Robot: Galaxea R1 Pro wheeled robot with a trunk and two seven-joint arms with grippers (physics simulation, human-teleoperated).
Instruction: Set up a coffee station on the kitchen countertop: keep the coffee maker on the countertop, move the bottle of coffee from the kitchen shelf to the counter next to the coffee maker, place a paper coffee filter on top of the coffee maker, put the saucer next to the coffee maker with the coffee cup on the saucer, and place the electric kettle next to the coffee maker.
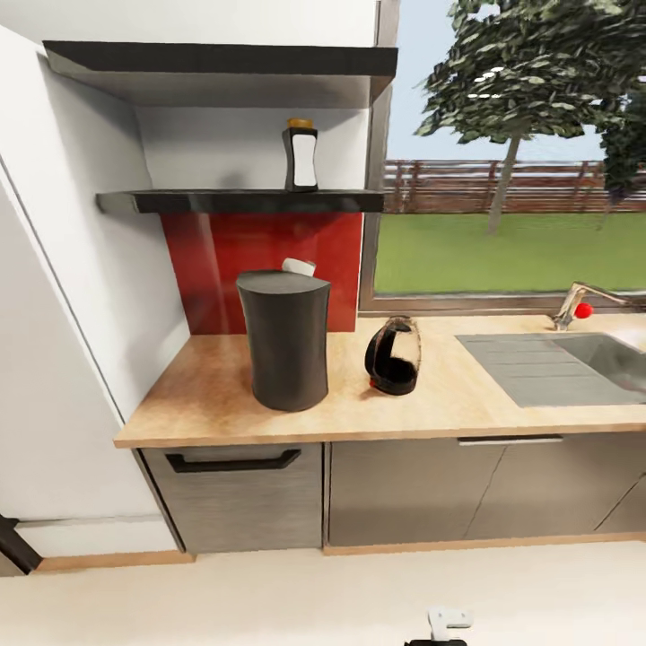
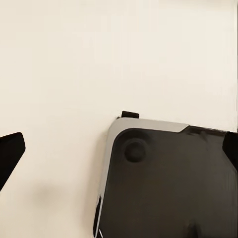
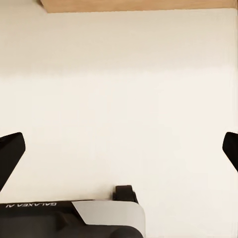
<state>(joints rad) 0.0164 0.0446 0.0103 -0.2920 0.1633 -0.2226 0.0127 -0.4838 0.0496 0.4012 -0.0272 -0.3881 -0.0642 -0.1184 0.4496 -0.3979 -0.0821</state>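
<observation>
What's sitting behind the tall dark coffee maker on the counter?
A small white object peeks above the coffee maker, before the red backsplash. The coffee maker hides the rest of it, so its identity is unclear.

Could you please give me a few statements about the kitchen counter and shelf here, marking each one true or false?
1. The bottle of coffee stands upright on the shelf. True.
2. The coffee maker stands on the countertop. True.
3. The electric kettle sits to the left of the coffee maker. False: it is on its right, toward the sink.
4. The right gripper holds the bottle. False: its fingers are spread wide over bare floor, holding nothing.
</observation>
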